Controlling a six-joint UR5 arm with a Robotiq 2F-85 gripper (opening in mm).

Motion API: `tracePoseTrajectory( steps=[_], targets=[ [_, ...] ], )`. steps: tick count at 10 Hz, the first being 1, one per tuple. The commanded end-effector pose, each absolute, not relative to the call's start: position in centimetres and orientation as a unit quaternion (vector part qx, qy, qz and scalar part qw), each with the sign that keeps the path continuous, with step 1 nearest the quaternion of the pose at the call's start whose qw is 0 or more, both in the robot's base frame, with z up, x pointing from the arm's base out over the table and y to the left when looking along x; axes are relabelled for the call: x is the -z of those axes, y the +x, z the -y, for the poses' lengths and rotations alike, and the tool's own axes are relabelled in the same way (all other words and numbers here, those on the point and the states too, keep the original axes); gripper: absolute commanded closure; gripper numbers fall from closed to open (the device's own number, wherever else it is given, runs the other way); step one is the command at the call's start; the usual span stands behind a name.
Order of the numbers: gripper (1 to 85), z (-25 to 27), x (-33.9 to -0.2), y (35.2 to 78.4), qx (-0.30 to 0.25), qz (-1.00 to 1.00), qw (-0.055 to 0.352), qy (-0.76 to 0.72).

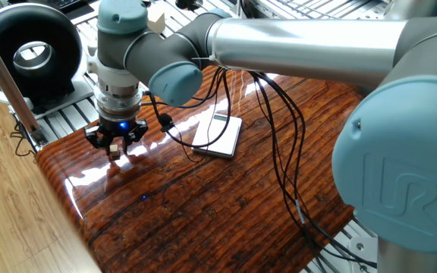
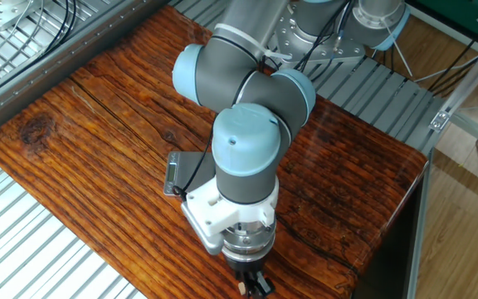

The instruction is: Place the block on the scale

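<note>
Light-brown wooden block (image 1: 114,151) pinched between the closed pincer (image 1: 115,147) fingers, just above the glossy desk (image 1: 226,205) near its corner; white scale (image 1: 218,136) lies flat mid-desk, well apart from the block; cables hang over it.

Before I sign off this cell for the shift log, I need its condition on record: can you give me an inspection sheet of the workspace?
Surface: glossy dark wood table, strong glare near the left corner.
Job's things: block sits between the gripper's fingers near the table's left corner; scale lies flat mid-table, nothing on it.
Clutter: nothing seen on the table besides these.
Grippers: gripper points down, shut on the block, close above the wood; contact with the table cannot be told.
Cables: black cables drape from the arm across the table, passing beside the scale.
Surroundings: black round fan on the slatted metal frame; wood floor beyond.
</note>
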State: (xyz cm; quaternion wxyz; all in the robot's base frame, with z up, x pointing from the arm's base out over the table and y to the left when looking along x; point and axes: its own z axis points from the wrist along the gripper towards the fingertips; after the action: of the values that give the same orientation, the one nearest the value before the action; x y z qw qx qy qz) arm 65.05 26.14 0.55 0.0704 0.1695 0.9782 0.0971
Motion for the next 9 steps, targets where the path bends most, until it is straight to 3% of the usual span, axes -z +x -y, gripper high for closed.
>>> tracePoseTrajectory(
  steps=[1,5,9],
  targets=[
    [47.3,-25.98,-0.67,64.98,-0.096,-0.977,0.067,0.176],
    [53.3,-26.03,-0.72,64.84,-0.095,-0.977,0.063,0.181],
    [66.7,-25.84,-0.91,64.59,-0.086,-0.975,0.058,0.195]
  ],
)
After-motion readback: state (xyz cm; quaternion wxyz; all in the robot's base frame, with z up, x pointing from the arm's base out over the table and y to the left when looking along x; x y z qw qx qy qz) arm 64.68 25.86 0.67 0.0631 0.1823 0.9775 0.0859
